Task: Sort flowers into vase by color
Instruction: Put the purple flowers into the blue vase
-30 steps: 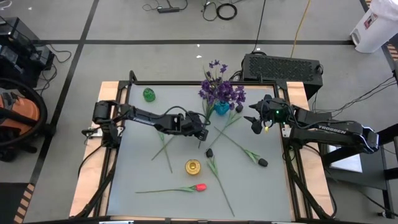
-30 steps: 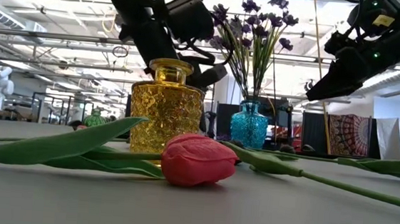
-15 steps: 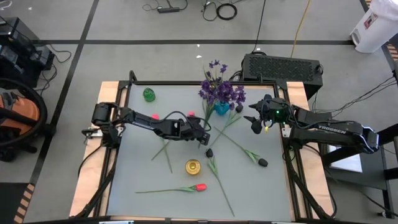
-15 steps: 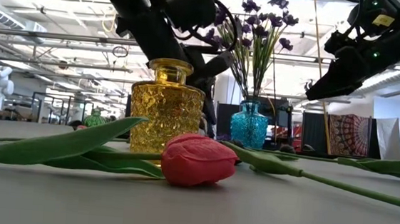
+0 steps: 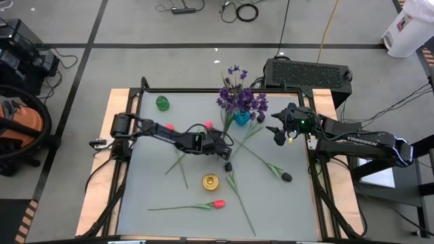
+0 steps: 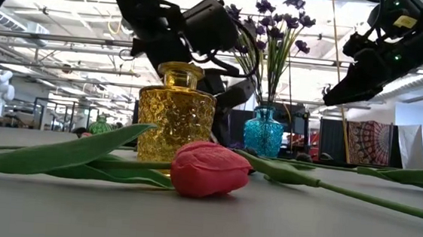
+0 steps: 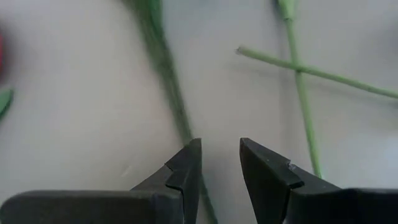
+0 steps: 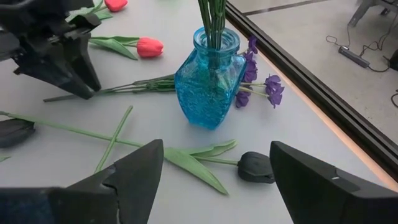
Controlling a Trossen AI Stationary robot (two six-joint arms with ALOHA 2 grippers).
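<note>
- The only writing that can be read is the white word "TROSSEN" on the right arm (image 5: 356,140), seen from above.
- Purple flowers (image 5: 241,99) stand in a blue vase (image 8: 208,78) at the far middle of the table (image 5: 152,190).
- A yellow vase (image 5: 211,181) stands near the table's middle; a green vase (image 5: 162,103) stands at the far left corner.
- A red-pink tulip (image 5: 217,203) lies in front of the yellow vase, its stem running toward the left side.
- Near-black tulips lie loose: one bud (image 5: 228,166) just beyond the yellow vase, one (image 5: 287,177) toward the right edge, one (image 8: 255,167) beside the blue vase.
- The left hand (image 5: 222,147) hangs low over crossed green stems (image 7: 301,93) near the table's middle, its fingers (image 7: 186,168) slightly parted and holding nothing.
- The right hand (image 5: 277,133) waits in the air right of the blue vase, its fingers (image 8: 134,171) spread wide and empty.
- A black grilled box (image 5: 307,72) sits on the floor beyond the table.
</note>
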